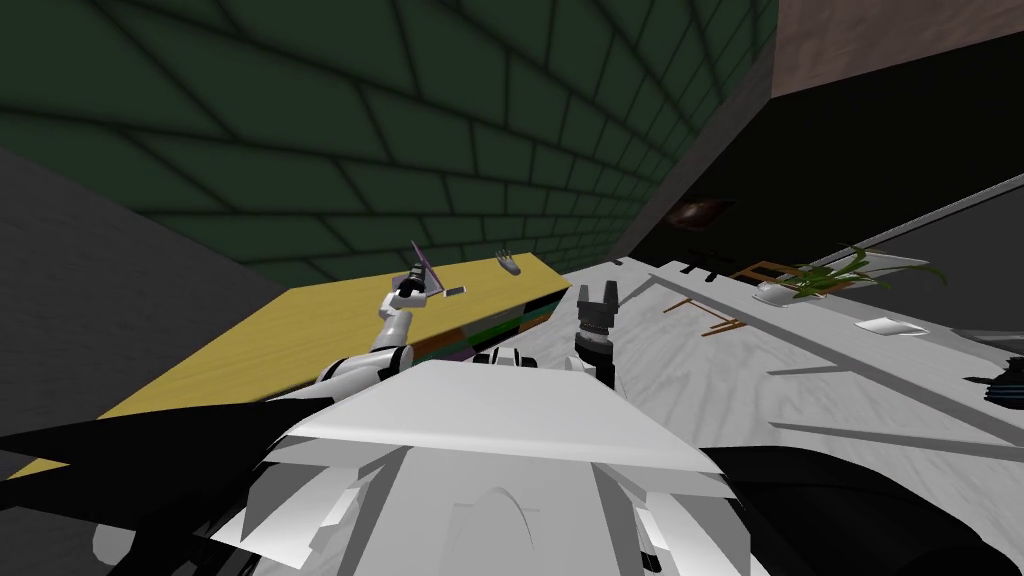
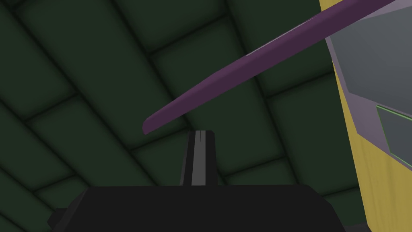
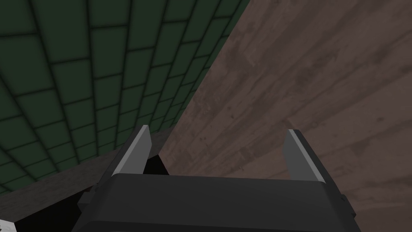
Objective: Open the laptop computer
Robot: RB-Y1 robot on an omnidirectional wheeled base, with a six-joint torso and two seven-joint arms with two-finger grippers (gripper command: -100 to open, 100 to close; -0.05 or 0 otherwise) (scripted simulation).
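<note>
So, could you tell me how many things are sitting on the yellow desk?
3: the laptop, lid partly raised, at my left gripper; a small dark item just beside it; a grey object near the far end of the desk. My left arm may hide others.

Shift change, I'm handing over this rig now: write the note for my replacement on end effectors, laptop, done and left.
Left end effector: shut, empty, tips just short of the free edge of the purple lid.
Right end effector: open, empty, raised, apart from the laptop.
The laptop sits on the yellow table, lid already lifted off its grey base, partly open.
Left to do: probably push the lid further up.
</note>
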